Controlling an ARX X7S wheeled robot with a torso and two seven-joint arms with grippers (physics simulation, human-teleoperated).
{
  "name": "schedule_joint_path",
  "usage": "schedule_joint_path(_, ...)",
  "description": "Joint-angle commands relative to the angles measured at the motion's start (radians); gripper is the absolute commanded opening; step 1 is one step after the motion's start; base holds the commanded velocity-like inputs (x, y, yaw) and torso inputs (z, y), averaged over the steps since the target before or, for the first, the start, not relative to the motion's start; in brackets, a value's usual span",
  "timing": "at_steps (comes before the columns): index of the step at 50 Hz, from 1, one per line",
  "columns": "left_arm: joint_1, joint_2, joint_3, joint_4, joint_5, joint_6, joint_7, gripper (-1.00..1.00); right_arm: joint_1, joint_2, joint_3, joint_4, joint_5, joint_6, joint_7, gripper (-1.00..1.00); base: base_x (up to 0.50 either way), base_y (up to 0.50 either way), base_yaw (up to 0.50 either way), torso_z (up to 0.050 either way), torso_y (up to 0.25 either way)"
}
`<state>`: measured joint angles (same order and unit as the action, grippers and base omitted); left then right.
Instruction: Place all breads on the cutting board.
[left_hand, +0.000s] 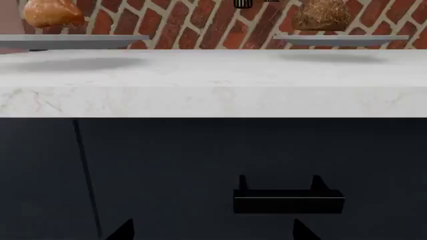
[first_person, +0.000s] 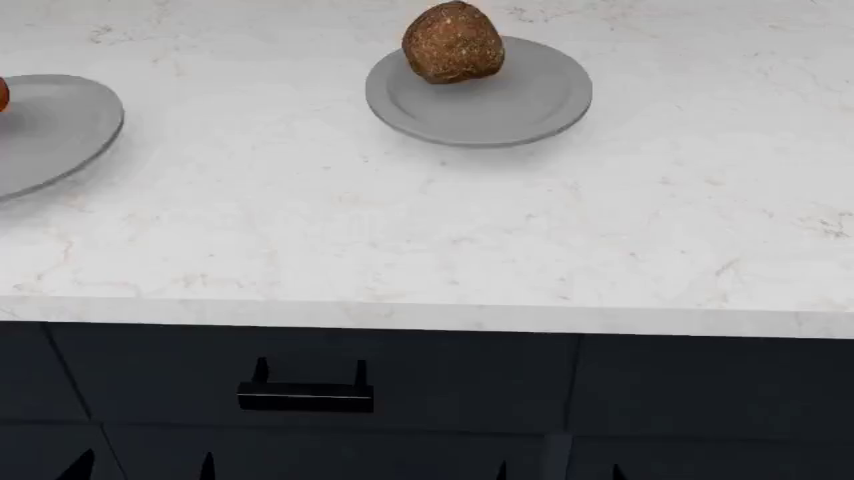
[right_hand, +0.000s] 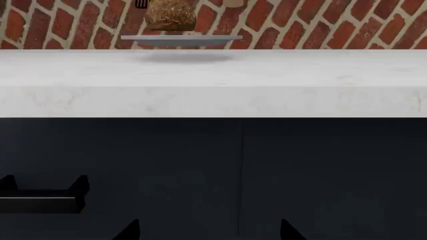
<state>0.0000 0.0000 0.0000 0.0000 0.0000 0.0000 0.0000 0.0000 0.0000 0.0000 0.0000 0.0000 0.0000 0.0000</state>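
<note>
The dark brown loaf (first_person: 454, 42) sits on a round grey plate (first_person: 514, 105) on the white marble worktop (first_person: 400, 220), resting toward the plate's far left edge as the head camera sees it. A second grey plate (first_person: 54, 125) lies well apart to the left, cut off by the frame edge, with only a sliver of the reddish-orange bread (first_person: 3, 94) showing on it. The left wrist camera sees that orange bread (left_hand: 52, 12) more fully (glossy, rounded, on its plate), with the dark loaf (left_hand: 321, 15) on the other plate further along, both in front of a red brick wall (left_hand: 200, 25). The cutting board appears in none of the views.

Below the worktop edge is a dark cabinet front with a black drawer handle (first_person: 306, 390).

Both end effectors are low, in front of the cabinet. Only the dark fingertips of the left end effector (left_hand: 212, 231) and of the right end effector (right_hand: 208, 231) poke into their wrist views, set wide apart with nothing between them, so both are spread and empty.
</note>
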Motion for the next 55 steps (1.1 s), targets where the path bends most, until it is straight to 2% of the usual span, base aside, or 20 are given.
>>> schedule_joint_path(1, 0.000, -0.010, 0.011, 0.000, 0.000, 0.000, -0.011, 1.00, 0.000, 0.009, -0.013, 0.000, 0.009, 0.000, 0.013, 1.00, 0.00, 0.00, 0.00, 0.000, 0.000)
schedule_joint_path(2, -0.005, -0.010, 0.015, 0.105, -0.014, -0.121, -0.005, 1.00, 0.002, 0.009, -0.016, 0.010, -0.003, -0.008, 0.020, 1.00, 0.00, 0.00, 0.00, 0.000, 0.000)
schedule_joint_path(5, 0.006, -0.026, 0.039, 0.137, -0.019, -0.138, -0.023, 1.00, -0.001, 0.027, -0.031, 0.016, 0.016, -0.009, 0.028, 1.00, 0.00, 0.00, 0.00, 0.000, 0.000)
schedule_joint_path(7, 0.007, -0.031, 0.051, 0.058, -0.023, -0.058, -0.026, 1.00, -0.005, 0.035, -0.035, 0.011, 0.040, 0.004, 0.021, 1.00, 0.00, 0.00, 0.00, 0.000, 0.000)
schedule_joint_path(12, 0.007, -0.043, 0.060, 0.054, -0.032, -0.050, -0.047, 1.00, -0.011, 0.047, -0.043, -0.001, 0.052, 0.005, 0.037, 1.00, 0.00, 0.00, 0.00, 0.000, 0.000)
schedule_joint_path(13, 0.007, -0.046, 0.063, 0.123, -0.048, -0.123, -0.043, 1.00, -0.013, 0.049, -0.046, -0.001, 0.054, 0.002, 0.039, 1.00, 0.00, 0.00, 0.00, 0.000, 0.000)
schedule_joint_path(15, 0.013, -0.048, 0.072, 0.012, -0.037, -0.001, -0.050, 1.00, -0.012, 0.051, -0.051, 0.010, 0.046, -0.013, 0.053, 1.00, 0.00, 0.00, 0.00, 0.000, 0.000)
schedule_joint_path(16, 0.012, -0.054, 0.075, 0.122, -0.039, -0.113, -0.056, 1.00, -0.012, 0.053, -0.050, 0.003, 0.053, -0.005, 0.054, 1.00, 0.00, 0.00, 0.00, 0.000, 0.000)
schedule_joint_path(19, 0.011, -0.060, 0.077, 0.147, -0.049, -0.140, -0.062, 1.00, -0.016, 0.058, -0.057, -0.012, 0.056, 0.004, 0.062, 1.00, -0.25, 0.00, 0.00, 0.000, 0.000)
schedule_joint_path(21, 0.008, -0.058, 0.084, 0.012, -0.037, -0.006, -0.069, 1.00, -0.016, 0.062, -0.061, -0.013, 0.058, 0.004, 0.065, 1.00, -0.46, 0.00, 0.00, 0.000, 0.000)
schedule_joint_path(28, 0.012, -0.075, 0.092, 0.148, -0.052, -0.128, -0.085, 1.00, -0.015, 0.072, -0.077, -0.007, 0.060, -0.003, 0.077, 1.00, -0.47, 0.00, 0.00, 0.000, 0.000)
schedule_joint_path(31, 0.009, -0.076, 0.101, 0.038, -0.049, -0.029, -0.083, 1.00, -0.012, 0.076, -0.079, 0.000, 0.064, -0.003, 0.082, 1.00, -0.48, 0.00, 0.00, 0.000, 0.000)
schedule_joint_path(33, 0.009, -0.083, 0.093, 0.152, -0.066, -0.145, -0.092, 1.00, -0.014, 0.079, -0.081, -0.007, 0.065, 0.001, 0.086, 1.00, -0.47, 0.00, 0.00, 0.000, 0.000)
schedule_joint_path(35, 0.006, -0.077, 0.093, 0.024, -0.073, -0.021, -0.085, 1.00, -0.014, 0.082, -0.084, -0.007, 0.068, 0.003, 0.088, 1.00, -0.47, 0.00, 0.00, 0.000, 0.000)
schedule_joint_path(37, 0.008, -0.087, 0.093, 0.152, -0.088, -0.148, -0.094, 1.00, -0.010, 0.084, -0.089, 0.003, 0.064, 0.000, 0.093, 1.00, -0.48, 0.00, 0.00, 0.000, 0.000)
schedule_joint_path(39, 0.011, -0.083, 0.097, 0.044, -0.079, -0.034, -0.092, 1.00, -0.011, 0.087, -0.091, -0.001, 0.066, 0.004, 0.095, 1.00, -0.47, 0.00, 0.00, 0.000, 0.000)
schedule_joint_path(43, 0.010, -0.089, 0.101, 0.040, -0.073, -0.029, -0.105, 1.00, -0.013, 0.093, -0.096, -0.015, 0.073, 0.013, 0.099, 1.00, -0.47, 0.00, 0.00, 0.000, 0.000)
schedule_joint_path(44, 0.008, -0.095, 0.098, 0.162, -0.073, -0.147, -0.123, 1.00, -0.011, 0.094, -0.098, -0.010, 0.072, 0.011, 0.101, 1.00, -0.47, 0.00, 0.00, 0.000, 0.000)
schedule_joint_path(46, 0.007, -0.086, 0.100, 0.031, -0.052, -0.005, -0.140, 1.00, -0.014, 0.097, -0.103, -0.014, 0.076, 0.008, 0.100, 1.00, -0.29, 0.00, 0.00, 0.000, 0.000)
schedule_joint_path(55, 0.007, -0.095, 0.099, 0.044, -0.080, -0.023, -0.148, 1.00, -0.015, 0.108, -0.116, -0.013, 0.078, -0.001, 0.112, 1.00, 0.00, 0.00, 0.00, 0.036, 0.000)
